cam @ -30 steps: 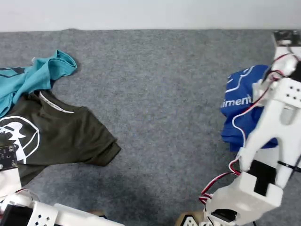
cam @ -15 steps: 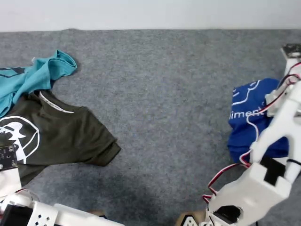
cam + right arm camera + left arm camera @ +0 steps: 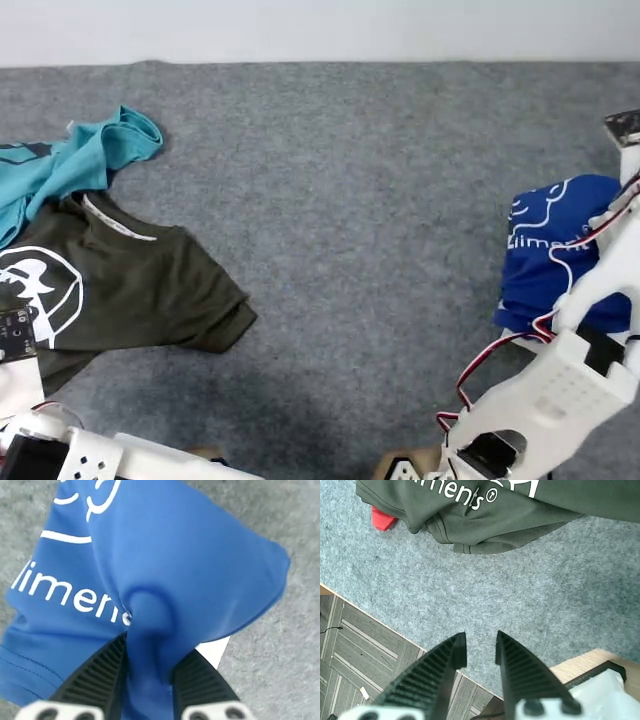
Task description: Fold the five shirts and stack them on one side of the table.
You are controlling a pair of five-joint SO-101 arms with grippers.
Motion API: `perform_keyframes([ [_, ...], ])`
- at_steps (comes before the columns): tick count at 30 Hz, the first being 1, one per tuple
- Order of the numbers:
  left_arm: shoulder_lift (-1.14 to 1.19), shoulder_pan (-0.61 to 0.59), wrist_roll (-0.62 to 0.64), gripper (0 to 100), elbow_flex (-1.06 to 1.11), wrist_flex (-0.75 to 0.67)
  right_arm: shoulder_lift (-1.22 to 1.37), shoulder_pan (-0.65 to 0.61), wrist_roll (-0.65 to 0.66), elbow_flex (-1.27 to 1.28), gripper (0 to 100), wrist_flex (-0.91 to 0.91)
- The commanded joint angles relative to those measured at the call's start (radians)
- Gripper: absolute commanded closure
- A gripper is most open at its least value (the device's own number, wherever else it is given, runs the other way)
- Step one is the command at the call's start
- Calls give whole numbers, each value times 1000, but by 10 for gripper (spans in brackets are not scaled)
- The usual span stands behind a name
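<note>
Blue shirt (image 3: 560, 250), bunched up with its white lettering showing, lies at the right edge of the grey mat (image 3: 380, 180) that covers the table. We see a corner of a white sheet (image 3: 215, 650) poking out from under it, touching its hem.

On the left side, well apart from it, a dark olive shirt (image 3: 130, 290) lies spread out with a white print on its chest and one sleeve pointing toward the middle of the table. A teal shirt (image 3: 70, 165) sits crumpled just behind it, touching it near the collar. In the left wrist view a red scrap (image 3: 382, 519) sticks out from under the olive shirt's folded hem, and past the table's edge we see a plank floor (image 3: 350, 645).

From above, the right arm (image 3: 560, 390) rises from the near right corner and leans over the blue shirt, its white links and looping wires covering the shirt's near side. The right gripper (image 3: 149, 647) has its fingers clamped on a raised fold of the blue cloth, one on each side.

The left arm (image 3: 90, 455) sits low at the near left corner. The left gripper (image 3: 480, 647) points down at the mat close to the table's edge, just beside the olive shirt's hem, its fingers parted by a narrow gap.
</note>
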Motion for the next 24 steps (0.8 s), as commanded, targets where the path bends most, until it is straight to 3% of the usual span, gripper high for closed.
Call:
perform_keyframes([
  [1, -5, -5, -6, 899, -8, 3, -10, 15, 21, -31, 982, -15],
  [3, -5, -5, -6, 899, -8, 5, -15, 16, 21, -31, 949, -12],
  [8, -5, -5, -6, 899, -8, 5, -15, 59, 14, -92, 719, 5],
  [10, -5, -5, -6, 899, -8, 5, -15, 71, -5, -135, 690, 22],
  [18, -5, 2, -6, 899, -7, 5, -15, 27, -14, -278, 701, 332],
  [24, -5, 3, -6, 899, -7, 5, -5, -19, -57, -276, 983, 329],
])
